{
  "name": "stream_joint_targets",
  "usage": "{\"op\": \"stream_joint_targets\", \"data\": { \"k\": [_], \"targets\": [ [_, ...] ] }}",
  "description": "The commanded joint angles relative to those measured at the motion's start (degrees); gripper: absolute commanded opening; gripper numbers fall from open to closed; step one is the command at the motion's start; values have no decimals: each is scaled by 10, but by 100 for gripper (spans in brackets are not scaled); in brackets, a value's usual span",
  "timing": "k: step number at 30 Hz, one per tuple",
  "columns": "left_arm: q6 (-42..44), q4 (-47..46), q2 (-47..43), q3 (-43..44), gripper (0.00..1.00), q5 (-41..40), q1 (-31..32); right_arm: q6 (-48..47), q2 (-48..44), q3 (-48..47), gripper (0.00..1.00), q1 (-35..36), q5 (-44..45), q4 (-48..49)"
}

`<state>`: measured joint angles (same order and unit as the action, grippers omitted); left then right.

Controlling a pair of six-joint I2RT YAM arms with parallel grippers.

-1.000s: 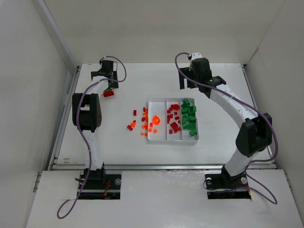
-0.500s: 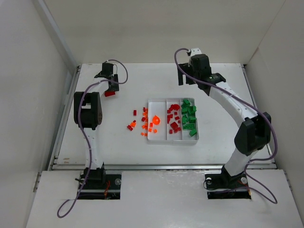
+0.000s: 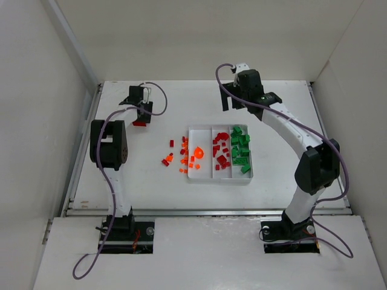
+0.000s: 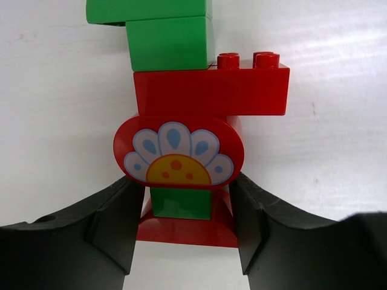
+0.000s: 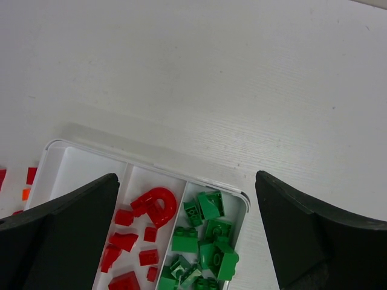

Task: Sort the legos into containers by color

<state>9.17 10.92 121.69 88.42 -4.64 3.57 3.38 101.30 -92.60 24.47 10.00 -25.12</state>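
Straddling the base of a stack (image 4: 205, 90) of joined red and green legos, the left end effector (image 4: 184, 205) has a finger against each flank, so it reads as clenched on the stack, not released. The stack lies flat on the worktop (image 3: 272, 115), well to the left of the tray (image 3: 201, 170) and beyond its far edge. A red flower piece (image 4: 178, 151) sits just ahead of the fingers. The low grip on the narrow end probably leaves the wider bricks free to be pulled off, since a two-colour stack cannot go into any one compartment whole.

The right end effector (image 5: 184, 181) hangs over the tray's far edge with its jaws spread wide and nothing between them. From there it looks placed to meet the stack or to wait clear of the sorting.

In the tray, green legos (image 3: 240, 148) fill the compartment farthest from the left arm, red legos (image 3: 221, 151) the middle one, and an orange piece (image 3: 198, 153) lies in the nearest. Loose legos (image 3: 181, 158), orange and red, sit just beside the tray's left wall, so the sort looks partly done.
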Motion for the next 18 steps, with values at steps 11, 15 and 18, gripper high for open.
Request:
{"op": "stream_joint_targets", "data": {
  "k": [11, 15, 18],
  "targets": [
    [408, -10, -174, -114, 0, 168, 71, -160, -93, 32, 100, 40, 112, 137],
    [459, 46, -186, -63, 0, 226, 71, -197, -150, 76, 100, 32, 143, 186],
    [499, 91, -198, -28, 0, 286, 77, -130, -158, 70, 100, 26, 134, 178]
  ]
}}
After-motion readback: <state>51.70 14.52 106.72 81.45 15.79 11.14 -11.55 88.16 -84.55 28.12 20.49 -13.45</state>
